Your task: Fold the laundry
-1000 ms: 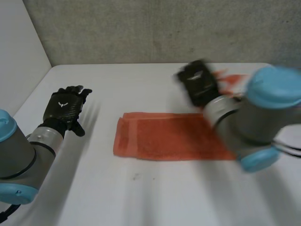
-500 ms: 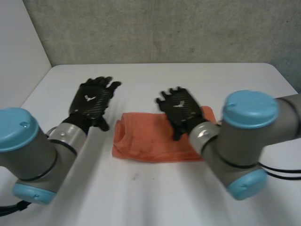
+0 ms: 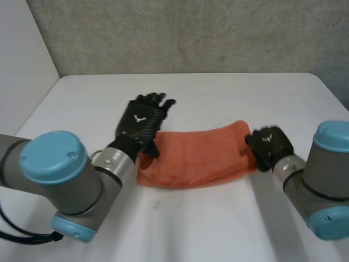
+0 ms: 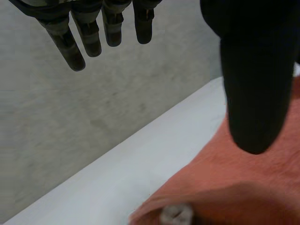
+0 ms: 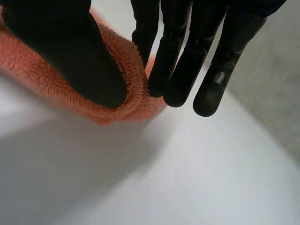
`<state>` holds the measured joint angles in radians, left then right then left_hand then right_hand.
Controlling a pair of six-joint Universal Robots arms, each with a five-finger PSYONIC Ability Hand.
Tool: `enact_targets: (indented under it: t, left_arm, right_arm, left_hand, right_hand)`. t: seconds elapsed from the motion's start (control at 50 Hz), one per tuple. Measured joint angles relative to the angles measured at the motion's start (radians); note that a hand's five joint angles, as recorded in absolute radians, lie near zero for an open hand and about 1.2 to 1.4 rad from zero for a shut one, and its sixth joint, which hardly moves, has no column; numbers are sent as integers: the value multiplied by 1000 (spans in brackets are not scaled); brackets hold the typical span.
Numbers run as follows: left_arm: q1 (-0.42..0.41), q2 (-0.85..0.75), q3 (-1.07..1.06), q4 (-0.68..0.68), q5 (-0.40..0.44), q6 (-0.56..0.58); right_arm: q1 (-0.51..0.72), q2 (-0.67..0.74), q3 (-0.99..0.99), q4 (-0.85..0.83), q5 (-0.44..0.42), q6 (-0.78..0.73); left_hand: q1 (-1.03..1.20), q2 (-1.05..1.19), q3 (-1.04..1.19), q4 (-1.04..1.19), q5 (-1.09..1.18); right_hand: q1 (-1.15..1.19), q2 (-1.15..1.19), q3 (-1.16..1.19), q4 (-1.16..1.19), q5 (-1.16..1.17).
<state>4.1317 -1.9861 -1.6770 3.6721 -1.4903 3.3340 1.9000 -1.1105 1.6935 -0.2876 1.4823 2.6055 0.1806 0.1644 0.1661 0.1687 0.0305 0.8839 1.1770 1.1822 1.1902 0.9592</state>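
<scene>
We see the orange towel (image 3: 196,153) lying as a long folded band across the middle of the white counter (image 3: 218,93), running from 9 o'clock to 3 o'clock in the head view. The right robot hand (image 3: 268,144) is at the band's 3 o'clock end. In its wrist view the thumb (image 5: 70,51) presses on one face of the rolled towel edge (image 5: 136,75) and the fingers (image 5: 173,51) close on the other, so it holds the cloth in a pinch. We judge this grip is there to carry that short end over towards 9 o'clock for a crosswise fold. The end already looks slightly raised off the counter. The left robot hand (image 3: 140,121) is over the 9 o'clock end, near its far corner, with its fingers (image 4: 84,33) straight and spread wide and holding nothing. Its thumb (image 4: 255,93) hangs above the towel (image 4: 243,187) and does not touch it. We take this flat, open pose as a sign that the hand is not steadying that end.
</scene>
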Motion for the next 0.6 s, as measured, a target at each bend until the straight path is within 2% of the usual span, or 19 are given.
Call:
enact_targets:
  t: [0.08,0.14,0.16,0.24,0.28,0.3,0.36,0.38,0.42,0.44,0.48,0.6]
  left_arm:
    - [41,45,-43,-1,-28,-2]
    - [83,85,-79,-3,-52,-3]
    - [83,85,-79,-3,-52,-3]
    - [131,124,-113,-11,-83,-4]
    - [141,131,-119,-14,-90,-5]
    - [151,139,-125,-20,-97,-6]
    - [158,144,-130,-29,-103,-7]
    - [159,146,-131,-36,-105,-8]
    - [157,146,-131,-43,-106,-8]
    - [157,146,-131,-43,-106,-8]
    - [150,145,-123,-49,-104,-9]
    - [95,132,-72,-52,-96,-37]
  right_arm:
    - [67,-9,-73,-21,5,-16]
    - [220,21,-196,-20,4,-24]
    - [220,21,-196,-20,4,-24]
    - [411,127,-321,26,-26,-29]
    - [432,144,-333,36,-35,-29]
    - [490,200,-363,70,-71,-30]
    - [521,239,-379,98,-100,-28]
    - [532,254,-385,115,-110,-26]
    - [532,254,-388,131,-110,-17]
    - [532,254,-388,131,-110,-17]
    - [504,220,-387,139,-87,13]
    - [388,110,-375,138,-42,198]
  left_hand:
    - [0,0,0,0,0]
    - [0,0,0,-2,0]
    - [0,0,0,-2,0]
    - [0,0,0,-2,0]
    - [0,0,0,-2,0]
    - [0,0,0,-2,0]
    - [0,0,0,-2,0]
    - [0,0,0,-2,0]
    - [0,0,0,-2,0]
    - [0,0,0,-2,0]
    - [0,0,0,-2,0]
    - [0,0,0,-2,0]
  right_hand:
    - [13,0,0,0,2]
    - [13,0,1,0,6]
    - [13,0,1,0,6]
    - [13,0,1,0,11]
    - [13,0,1,0,11]
    - [13,0,1,0,11]
    - [3,-37,-27,-29,-11]
    - [-231,-321,-300,-303,-260]
    - [-542,-680,-659,-662,-604]
    - [-542,-680,-659,-662,-604]
    - [-660,-910,-907,-912,-843]
    - [-672,-955,-970,-958,-888]
